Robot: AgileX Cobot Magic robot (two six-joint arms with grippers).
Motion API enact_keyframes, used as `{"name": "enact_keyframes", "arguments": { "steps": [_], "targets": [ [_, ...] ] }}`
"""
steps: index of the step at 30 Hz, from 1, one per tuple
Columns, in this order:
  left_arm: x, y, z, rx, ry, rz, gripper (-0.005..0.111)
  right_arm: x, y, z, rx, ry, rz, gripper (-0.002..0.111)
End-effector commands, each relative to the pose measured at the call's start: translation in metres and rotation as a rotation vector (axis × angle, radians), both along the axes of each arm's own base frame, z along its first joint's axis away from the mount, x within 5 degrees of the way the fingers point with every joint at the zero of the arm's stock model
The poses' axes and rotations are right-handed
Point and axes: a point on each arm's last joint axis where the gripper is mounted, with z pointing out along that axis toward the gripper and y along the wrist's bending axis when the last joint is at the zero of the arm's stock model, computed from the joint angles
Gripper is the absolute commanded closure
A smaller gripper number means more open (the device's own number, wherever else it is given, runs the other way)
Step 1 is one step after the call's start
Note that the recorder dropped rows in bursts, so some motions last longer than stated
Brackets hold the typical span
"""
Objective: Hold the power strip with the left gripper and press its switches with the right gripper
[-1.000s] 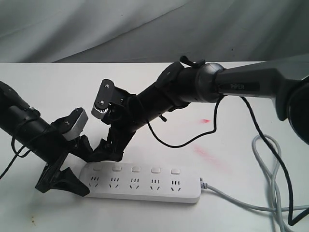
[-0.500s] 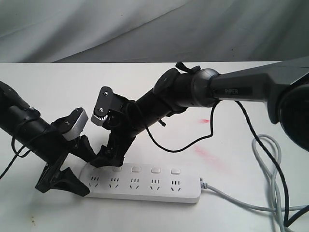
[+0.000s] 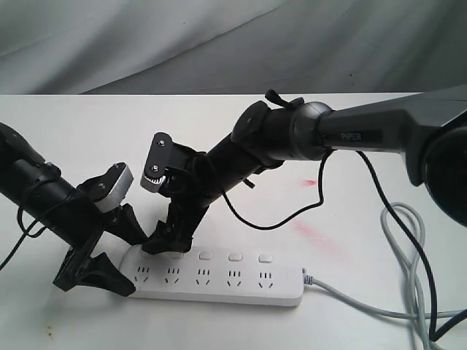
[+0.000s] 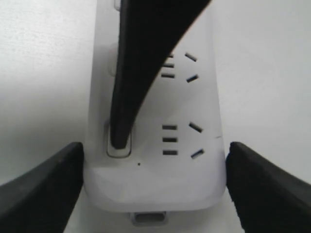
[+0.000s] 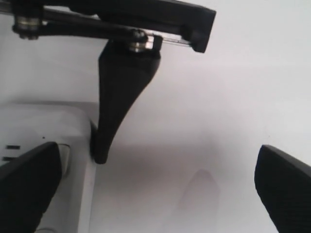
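Table [image 3: 87, 124]: white, and everything rests on it.

Right arm [image 3: 365, 131]: enters from the right of the exterior view and slopes down across the middle toward the strip's left end.

Power strip [image 3: 241, 290]: lies flat on the table, low in the exterior view, lengthwise across it, sockets up.

Left pincer [image 4: 155, 145]: closed onto the strip's left end. One jaw is against each long side, so I grip it across its width.

Right pincer [image 5: 160, 150]: jaws spread wide, gripping nothing. One finger [image 4: 141, 58] comes down along the strip, its tip set on the end switch [image 4: 119, 154], the one nearest my left pincer. The finger covers most of that button, so I cannot tell whether it is pushed in.

Other switches [image 3: 235, 256]: in a row running toward the right end.

Cord [image 3: 343, 296]: grey, leaves the strip's right end and trails off along the table.
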Motion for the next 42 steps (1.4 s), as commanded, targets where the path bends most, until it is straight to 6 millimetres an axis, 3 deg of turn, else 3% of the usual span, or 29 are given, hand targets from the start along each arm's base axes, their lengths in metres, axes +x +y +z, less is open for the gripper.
{"name": "enact_keyframes", "arguments": {
  "steps": [1, 13, 19, 22, 25, 28, 37, 42],
  "targets": [
    [-0.003, 0.000, -0.002, 0.020, -0.002, -0.029, 0.107, -0.007, 0.005, -0.017, -0.082, -0.048, 0.064, 0.004],
    [-0.003, 0.000, -0.002, 0.020, -0.002, -0.029, 0.107, -0.009, 0.009, -0.016, -0.079, -0.041, 0.028, 0.004],
    [-0.003, 0.000, -0.002, 0.020, -0.002, -0.029, 0.107, -0.005, 0.004, 0.037, -0.007, -0.114, 0.012, 0.004],
    [-0.003, 0.000, -0.002, 0.020, -0.002, -0.029, 0.107, 0.002, -0.011, 0.069, 0.034, -0.133, -0.008, 0.004],
    [-0.003, 0.000, -0.002, 0.020, -0.002, -0.029, 0.107, 0.008, -0.027, 0.083, 0.054, -0.113, -0.031, 0.004],
    [-0.003, 0.000, -0.002, 0.020, -0.002, -0.029, 0.107, 0.009, -0.032, 0.080, 0.047, -0.088, -0.031, 0.004],
    [-0.003, 0.000, -0.002, 0.020, -0.002, -0.029, 0.107, -0.002, -0.035, 0.028, -0.023, -0.066, -0.076, 0.004],
    [-0.003, 0.000, -0.002, 0.020, -0.002, -0.029, 0.107, -0.004, -0.033, 0.019, -0.028, -0.039, -0.071, 0.004]
  ]
}}
